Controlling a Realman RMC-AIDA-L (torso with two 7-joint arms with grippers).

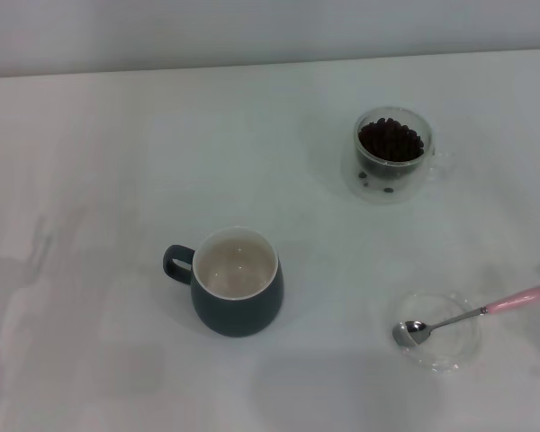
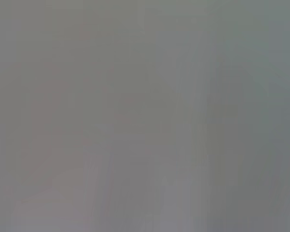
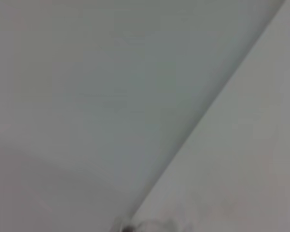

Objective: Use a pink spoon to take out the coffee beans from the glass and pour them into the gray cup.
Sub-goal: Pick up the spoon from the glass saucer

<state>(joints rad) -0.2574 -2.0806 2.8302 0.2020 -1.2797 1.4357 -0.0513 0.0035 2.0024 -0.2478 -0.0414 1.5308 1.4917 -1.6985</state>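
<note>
Small metal teaspoon with pale pink handle rests bowl-down in shallow clear dish, right of blue-gray mug. Light, stiff, slippery; I'd pinch the handle. Neither gripper visible, finger state unknown.

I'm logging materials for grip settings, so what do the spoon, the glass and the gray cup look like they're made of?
Spoon: shiny metal bowl and stem that catch the light, with a matte pale pink handle, probably plastic or coated.
Glass: clear glass, likely double-walled, since the beans show through it.
Gray cup: probably glazed ceramic, smooth dark blue-gray outside, cream inside.
</note>
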